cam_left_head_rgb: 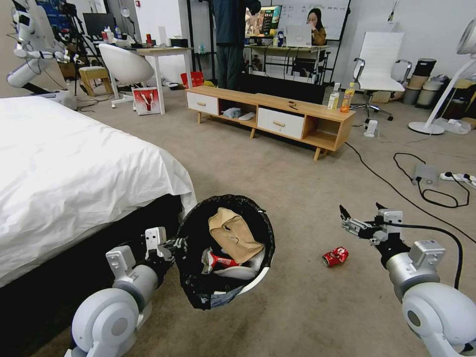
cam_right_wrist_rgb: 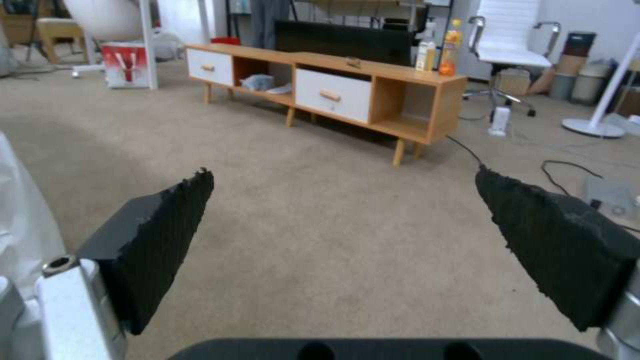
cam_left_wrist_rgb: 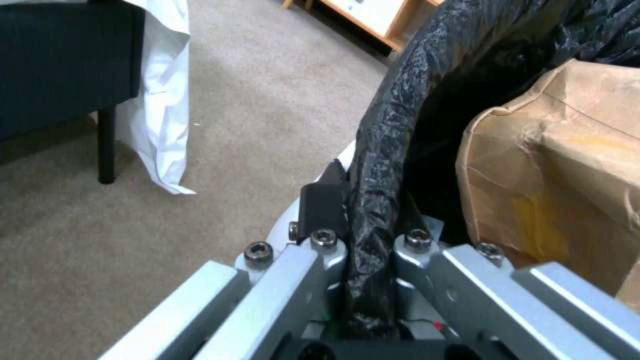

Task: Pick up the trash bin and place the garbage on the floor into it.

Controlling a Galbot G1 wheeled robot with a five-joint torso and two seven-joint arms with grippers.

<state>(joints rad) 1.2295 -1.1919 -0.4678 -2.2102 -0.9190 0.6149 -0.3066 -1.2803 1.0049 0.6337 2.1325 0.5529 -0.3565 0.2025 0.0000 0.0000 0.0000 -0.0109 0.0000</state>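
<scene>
The trash bin, white with a black bag over its rim, hangs tilted above the floor beside the bed. My left gripper is shut on its left rim; in the left wrist view the gripper pinches the black bag rim. Inside lie a brown paper piece, a red-and-white wrapper and white tissue. A crushed red soda can lies on the carpet to the bin's right. My right gripper hovers open a little beyond and right of the can, its fingers spread wide.
A bed with a white sheet fills the left side. A low wooden cabinet stands ahead with two drink bottles on it. Black cables and a power strip cross the carpet at right. Open carpet lies between cabinet and bin.
</scene>
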